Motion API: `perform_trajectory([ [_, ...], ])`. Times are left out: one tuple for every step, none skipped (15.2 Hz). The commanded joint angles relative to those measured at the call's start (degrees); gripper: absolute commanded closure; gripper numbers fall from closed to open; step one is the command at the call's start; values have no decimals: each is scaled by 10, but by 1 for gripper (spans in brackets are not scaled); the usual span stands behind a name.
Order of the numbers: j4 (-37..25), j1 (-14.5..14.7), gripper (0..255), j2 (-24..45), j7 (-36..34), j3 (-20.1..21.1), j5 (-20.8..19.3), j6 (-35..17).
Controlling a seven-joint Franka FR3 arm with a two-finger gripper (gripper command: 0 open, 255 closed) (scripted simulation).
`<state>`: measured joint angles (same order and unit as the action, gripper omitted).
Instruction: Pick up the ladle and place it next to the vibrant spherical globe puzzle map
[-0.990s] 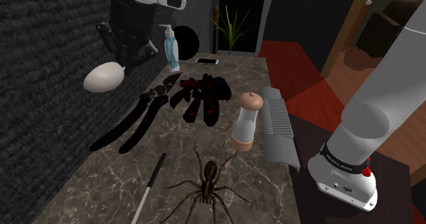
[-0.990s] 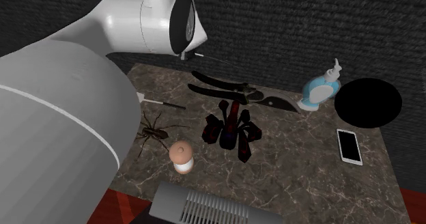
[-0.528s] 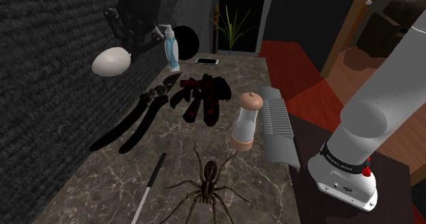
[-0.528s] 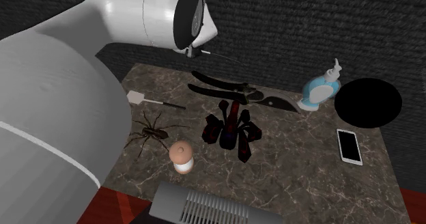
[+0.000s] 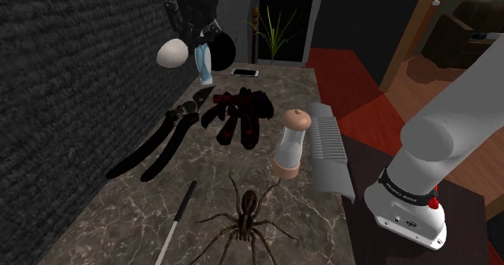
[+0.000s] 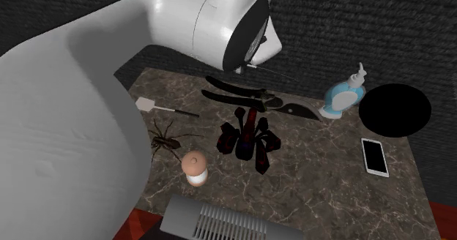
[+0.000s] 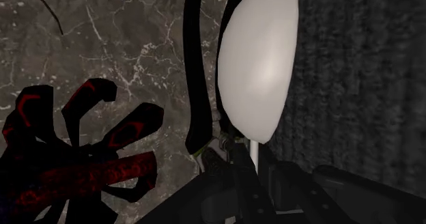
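Jaws tight on white ladle (image 5: 172, 53)

counter (image 5: 206, 162): dark marble-look stone with pale veins, polished, faint sheen. wall (image 5: 56, 77) — dark, coarse ribbed texture, matt. ladle (image 7: 258, 59) drawn plain white, smooth, satin; material can't tell. arm (image 6: 73, 129) shell white, smooth, soft gloss. spider (image 5: 246, 215) looks hairy — matt brown.

light: dim room | brightest: soft sheen on white ladle (image 7: 259, 59) and arm (image 6: 73, 129) | shadows: faint on counter (image 5: 206, 162) | blur: none
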<state>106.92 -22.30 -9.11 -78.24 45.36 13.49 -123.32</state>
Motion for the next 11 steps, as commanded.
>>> perform_trajectory([
  [4,-8,255,0,34,-20,12,2],
  [5,-12,255,-1,50,-30,17,4],
  [6,-16,255,-2,65,-40,22,7],
  [7,-20,255,-1,80,-49,26,9],
  [6,-24,255,0,95,-58,30,12],
  [5,-29,255,1,109,-66,33,15],
  [4,-33,255,4,122,-75,35,18],
  [1,-38,255,7,136,-82,37,21],
  [-2,-43,255,11,149,-90,39,24],
  [-5,-48,255,15,161,-97,40,27],
  [-10,-53,255,20,173,-105,41,30],
])
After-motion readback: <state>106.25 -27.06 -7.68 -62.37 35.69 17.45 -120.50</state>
